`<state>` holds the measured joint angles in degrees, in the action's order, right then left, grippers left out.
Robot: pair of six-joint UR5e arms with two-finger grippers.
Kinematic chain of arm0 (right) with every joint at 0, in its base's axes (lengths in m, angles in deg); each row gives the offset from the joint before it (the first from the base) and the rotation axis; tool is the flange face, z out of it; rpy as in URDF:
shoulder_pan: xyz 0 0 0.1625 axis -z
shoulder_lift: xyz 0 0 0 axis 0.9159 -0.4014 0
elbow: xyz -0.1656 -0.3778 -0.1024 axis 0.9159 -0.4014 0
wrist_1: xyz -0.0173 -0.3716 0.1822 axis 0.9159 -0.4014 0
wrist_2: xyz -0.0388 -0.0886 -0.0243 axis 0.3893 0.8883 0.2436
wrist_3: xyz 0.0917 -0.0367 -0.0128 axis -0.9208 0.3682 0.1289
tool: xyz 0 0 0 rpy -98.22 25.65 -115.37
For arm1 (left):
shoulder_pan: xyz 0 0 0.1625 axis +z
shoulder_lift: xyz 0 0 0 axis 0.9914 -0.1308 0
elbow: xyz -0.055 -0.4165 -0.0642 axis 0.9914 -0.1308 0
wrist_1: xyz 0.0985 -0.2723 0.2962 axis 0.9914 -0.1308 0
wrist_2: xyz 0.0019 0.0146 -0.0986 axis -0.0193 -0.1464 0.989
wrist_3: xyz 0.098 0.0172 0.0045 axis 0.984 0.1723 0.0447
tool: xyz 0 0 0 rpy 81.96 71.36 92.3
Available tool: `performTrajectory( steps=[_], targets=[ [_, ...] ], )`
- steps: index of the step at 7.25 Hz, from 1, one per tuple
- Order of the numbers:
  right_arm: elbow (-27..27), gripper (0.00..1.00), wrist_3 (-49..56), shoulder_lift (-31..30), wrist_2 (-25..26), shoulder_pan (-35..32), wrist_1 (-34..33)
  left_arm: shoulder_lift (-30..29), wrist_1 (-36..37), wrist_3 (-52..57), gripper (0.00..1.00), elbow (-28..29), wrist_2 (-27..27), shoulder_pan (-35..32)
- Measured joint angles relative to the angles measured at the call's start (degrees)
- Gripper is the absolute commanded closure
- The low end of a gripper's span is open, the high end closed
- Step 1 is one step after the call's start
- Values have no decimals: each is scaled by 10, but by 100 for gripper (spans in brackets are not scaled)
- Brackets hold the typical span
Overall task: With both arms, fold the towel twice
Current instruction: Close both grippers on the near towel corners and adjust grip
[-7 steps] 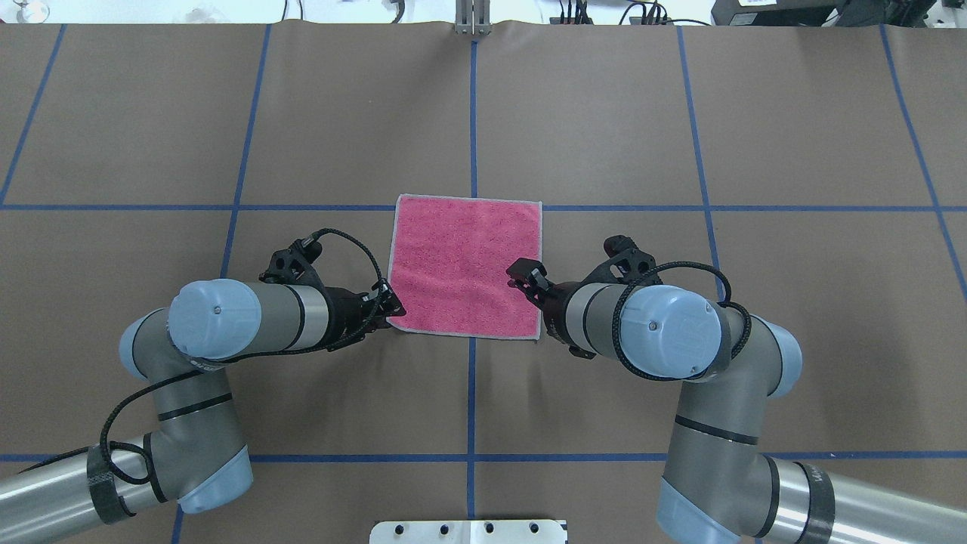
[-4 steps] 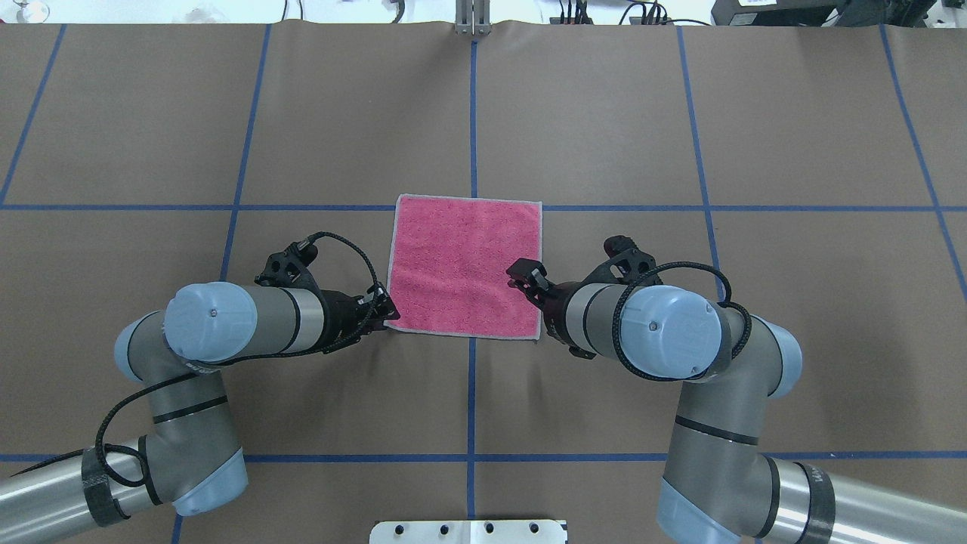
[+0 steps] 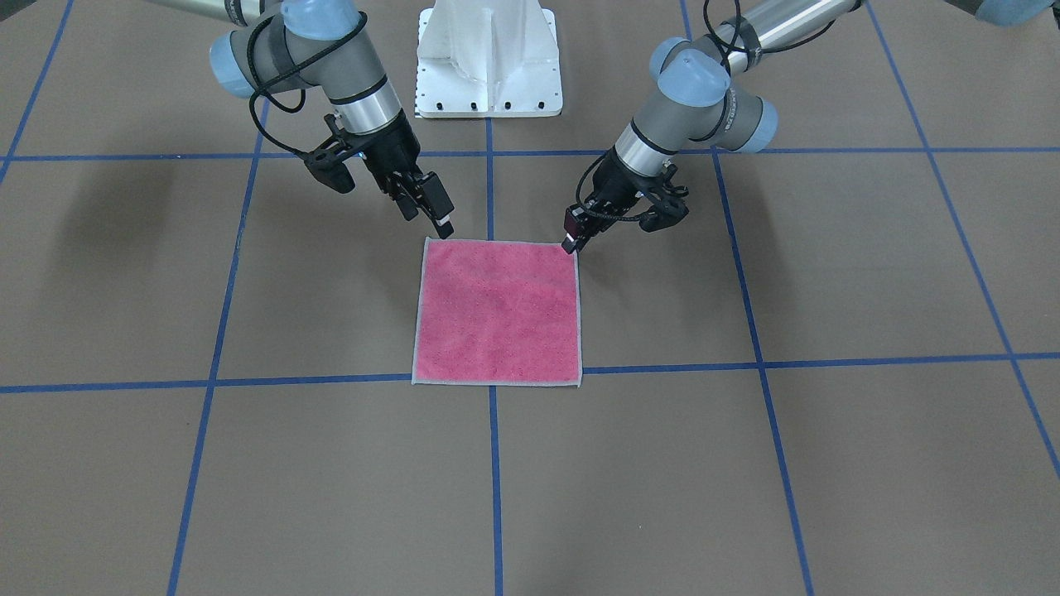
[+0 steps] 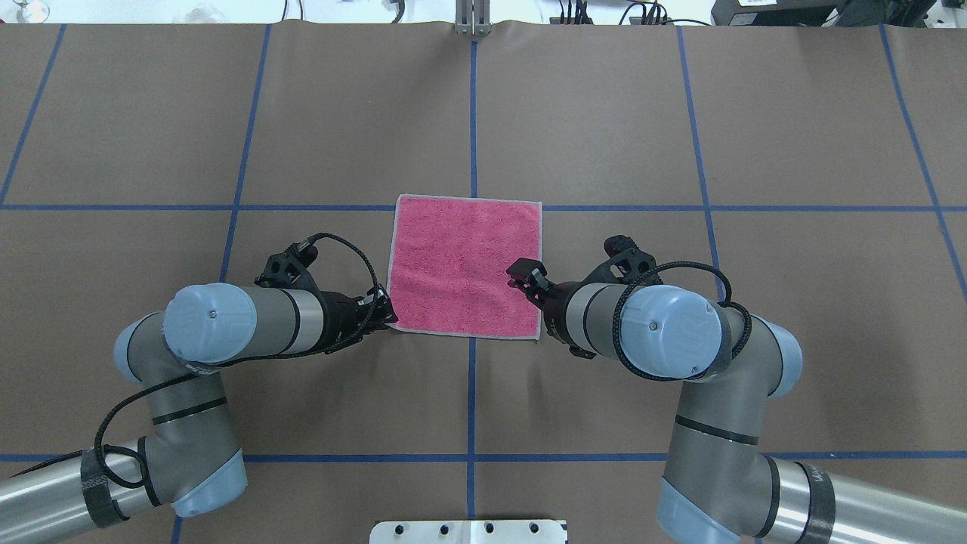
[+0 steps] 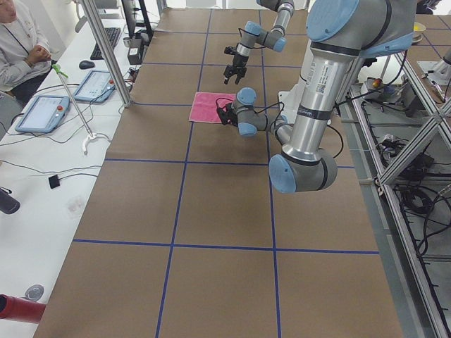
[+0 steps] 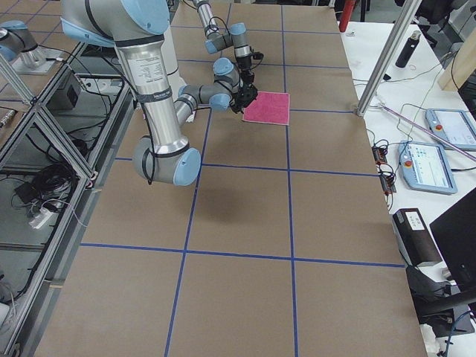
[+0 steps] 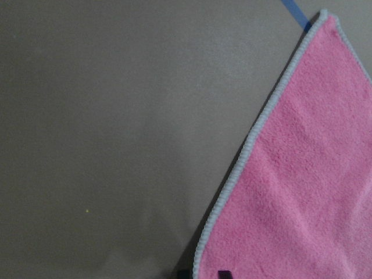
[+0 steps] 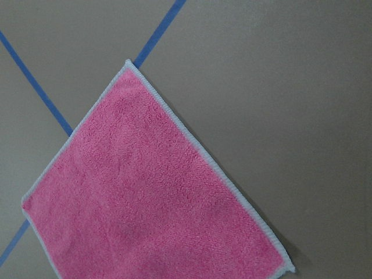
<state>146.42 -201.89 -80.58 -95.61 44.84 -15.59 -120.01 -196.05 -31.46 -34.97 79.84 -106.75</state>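
The towel (image 4: 464, 264) lies flat and pink side up at the table's middle, with a light grey border; it also shows in the front view (image 3: 497, 314). My left gripper (image 4: 387, 311) is low at the towel's near-left corner (image 3: 571, 242). In the left wrist view two dark fingertips (image 7: 224, 273) stand a little apart on either side of the towel's edge (image 7: 232, 180). My right gripper (image 4: 523, 276) hovers open over the towel's near-right corner (image 3: 431, 219) and holds nothing. The right wrist view shows the towel (image 8: 151, 203) cut off at the bottom and no fingers.
Blue tape lines (image 4: 472, 113) divide the brown table cover. The white bolted pedestal (image 3: 489, 58) stands between the arms' bases. In the left side view a metal post (image 5: 106, 49), tablets (image 5: 42, 113) and a seated person (image 5: 17, 49) are beside the table.
My left gripper has closed further at the towel's near-left corner. The right arm and the towel have not moved.
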Motion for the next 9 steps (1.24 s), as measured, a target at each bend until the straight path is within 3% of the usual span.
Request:
performTrajectory(
  steps=[3, 5, 8, 9],
  targets=[
    [-5, 6, 6, -10, -1, 14, -4, 1, 0, 0, 100, -1, 0, 0],
    [-23, 16, 14, -14, -1, 32, -7, 1, 0, 0, 100, -1, 0, 1],
    [-42, 44, 15, -11, 18, 41, -7, 1, 0, -1, 100, -1, 0, 2],
    [-44, 48, 15, -10, 22, 41, -7, 1, 0, -1, 100, -1, 0, 2]
  ],
)
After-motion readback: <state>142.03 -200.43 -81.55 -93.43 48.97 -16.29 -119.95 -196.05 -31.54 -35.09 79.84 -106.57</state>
